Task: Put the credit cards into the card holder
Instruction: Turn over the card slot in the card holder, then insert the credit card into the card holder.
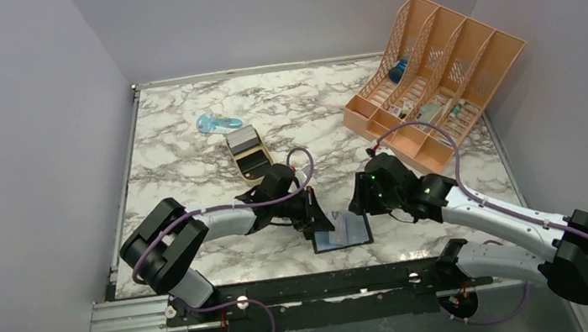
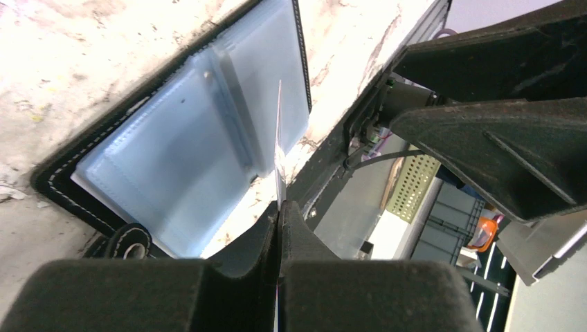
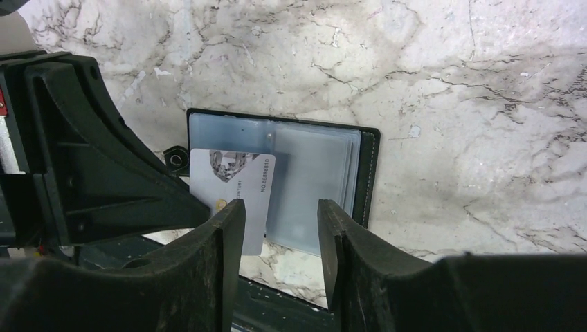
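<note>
**Top view.** The card holder (image 1: 342,232) lies open on the desk (image 1: 189,162) near its front edge, between my left pincer (image 1: 318,216) and right pincer (image 1: 360,200). I judge the step in hand to be slotting a card.

**Left wrist view.** The left pincer is clamped on a card (image 2: 279,138), seen edge-on above the blue pockets.

**Right wrist view.** The right pincer stands partly open and empty. Here the card's face shows, overlapping the holder's left half. Next, I must tilt the card's edge into a slot.
</note>
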Action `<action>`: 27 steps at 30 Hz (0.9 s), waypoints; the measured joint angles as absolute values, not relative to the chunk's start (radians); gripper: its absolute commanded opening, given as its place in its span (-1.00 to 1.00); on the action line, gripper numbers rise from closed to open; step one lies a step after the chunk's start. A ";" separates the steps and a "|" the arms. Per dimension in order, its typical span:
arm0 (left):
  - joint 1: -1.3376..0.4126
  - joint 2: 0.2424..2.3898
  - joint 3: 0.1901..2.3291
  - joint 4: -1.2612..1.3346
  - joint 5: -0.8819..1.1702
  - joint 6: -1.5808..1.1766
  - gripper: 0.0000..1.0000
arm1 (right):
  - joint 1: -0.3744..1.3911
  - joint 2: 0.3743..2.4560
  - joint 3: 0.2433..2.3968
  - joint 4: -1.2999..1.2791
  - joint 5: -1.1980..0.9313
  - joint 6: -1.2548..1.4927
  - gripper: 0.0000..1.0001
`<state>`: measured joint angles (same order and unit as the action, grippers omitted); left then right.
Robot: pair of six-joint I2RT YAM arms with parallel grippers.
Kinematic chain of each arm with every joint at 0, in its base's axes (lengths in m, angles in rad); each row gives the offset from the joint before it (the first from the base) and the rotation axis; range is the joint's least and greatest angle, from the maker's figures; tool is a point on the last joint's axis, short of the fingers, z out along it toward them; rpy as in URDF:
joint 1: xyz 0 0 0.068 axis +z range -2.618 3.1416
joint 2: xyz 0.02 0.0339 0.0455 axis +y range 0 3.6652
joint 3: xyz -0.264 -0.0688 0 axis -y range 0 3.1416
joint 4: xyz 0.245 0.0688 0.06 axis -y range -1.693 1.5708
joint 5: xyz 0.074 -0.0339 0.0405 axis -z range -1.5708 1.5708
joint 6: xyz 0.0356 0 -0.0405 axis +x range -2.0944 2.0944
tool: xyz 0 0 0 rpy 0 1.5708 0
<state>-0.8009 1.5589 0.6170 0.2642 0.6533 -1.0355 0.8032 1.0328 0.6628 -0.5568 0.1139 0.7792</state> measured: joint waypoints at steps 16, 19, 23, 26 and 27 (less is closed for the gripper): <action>-0.801 1.584 0.615 0.255 0.615 -0.993 -1.00 | 0.803 1.153 0.563 -0.513 0.114 0.773 -0.30; -0.801 1.584 0.614 0.255 0.615 -0.991 -1.00 | 0.803 1.186 0.561 -0.495 0.114 0.769 -0.33; -0.801 1.584 0.611 0.257 0.615 -0.992 -1.00 | 0.803 1.203 0.552 -0.477 0.114 0.765 -0.43; -0.800 1.584 0.601 0.257 0.615 -0.998 -1.00 | 0.803 1.209 0.553 -0.467 0.116 0.767 -0.47; -0.799 1.584 0.598 0.257 0.615 -1.001 -1.00 | 0.803 1.211 0.553 -0.466 0.116 0.768 -0.47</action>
<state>-0.7986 1.5841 0.5983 0.2565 0.6151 -1.0012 0.8032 1.2110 0.5533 -0.4660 0.1162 0.7677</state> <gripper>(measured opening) 0.010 0.278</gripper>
